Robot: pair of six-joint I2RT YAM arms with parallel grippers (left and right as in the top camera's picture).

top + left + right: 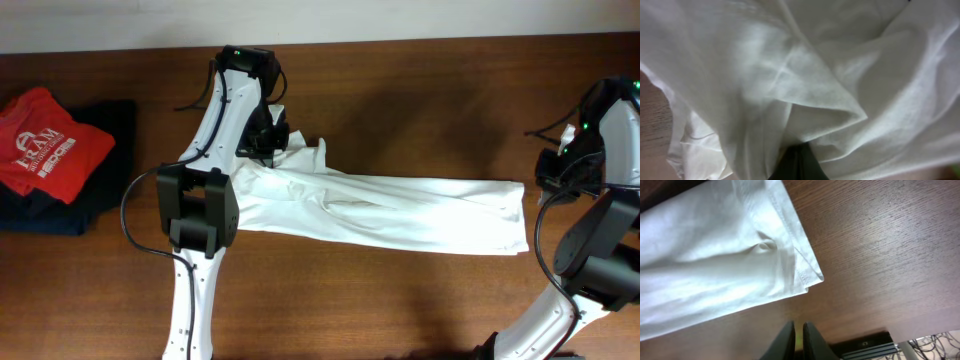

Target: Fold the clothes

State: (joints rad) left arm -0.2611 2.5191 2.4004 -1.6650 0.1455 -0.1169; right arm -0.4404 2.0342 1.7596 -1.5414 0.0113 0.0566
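Observation:
The white T-shirt lies folded into a long band across the middle of the table. Its left end is bunched up. My left gripper is at that bunched end. In the left wrist view, wrinkled white fabric fills the frame and drapes round the dark fingers, which look shut on it. My right gripper hangs just off the shirt's right end. In the right wrist view its fingers are shut and empty over bare wood, near the hemmed corner. The green-and-dark print is hidden.
A red shirt with white lettering lies on a dark folded garment at the far left. The brown wooden table runs to its right edge near a black frame.

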